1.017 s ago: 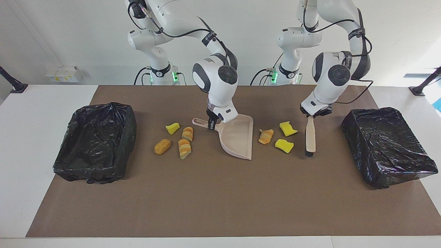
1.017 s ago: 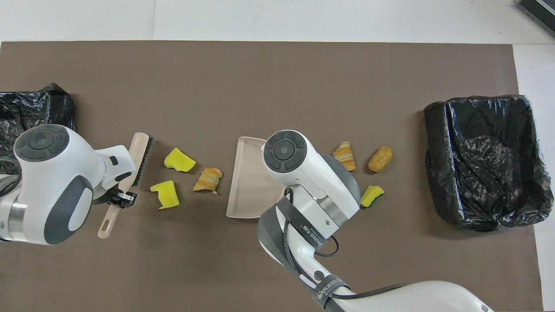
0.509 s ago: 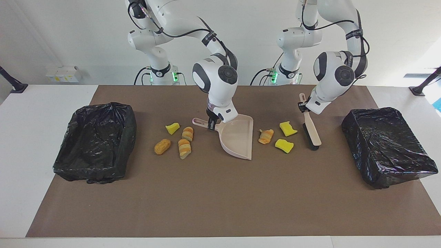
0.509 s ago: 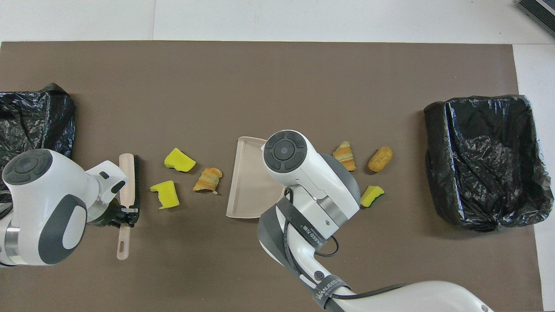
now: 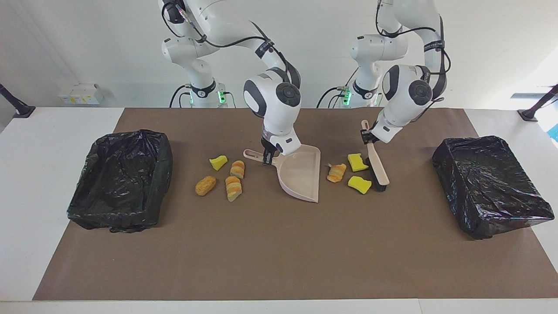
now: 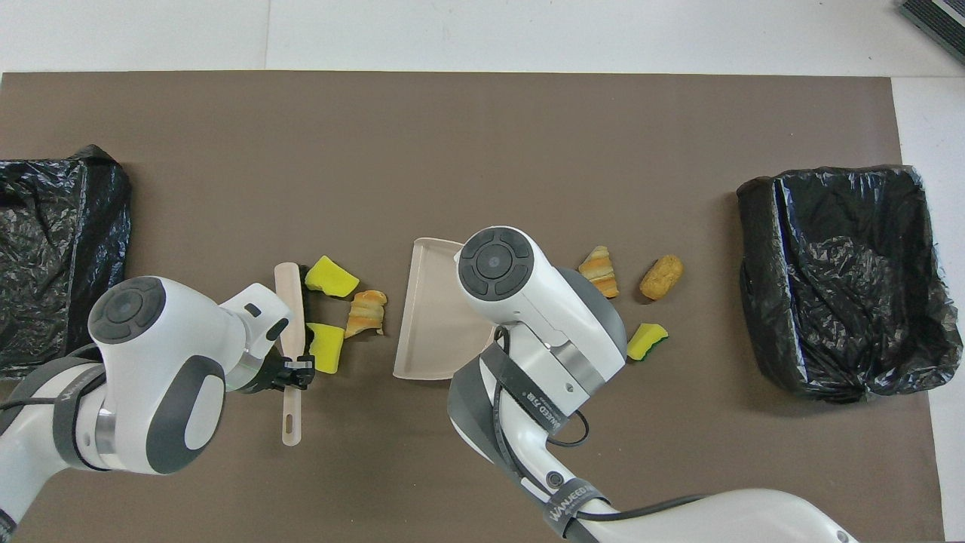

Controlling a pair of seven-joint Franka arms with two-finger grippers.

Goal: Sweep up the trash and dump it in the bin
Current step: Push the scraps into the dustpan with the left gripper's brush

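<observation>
Under right arm (image 6: 528,302): perhaps trash.

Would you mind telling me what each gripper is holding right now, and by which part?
The left gripper holds the brush by its handle; the right gripper holds the dustpan by its handle, where that meets the pan.

So the dustpan (image 5: 301,174) sits mid-table on the mat (image 5: 279,253). Toward the left arm's end, three trash bits (image 5: 354,172) lie between the dustpan and the brush (image 5: 377,168), two touching its bristles. Four more bits (image 5: 224,174) lie toward the right arm's end. A lined bin (image 5: 120,179) sits at each end, the other bin (image 5: 490,183) well apart.
</observation>
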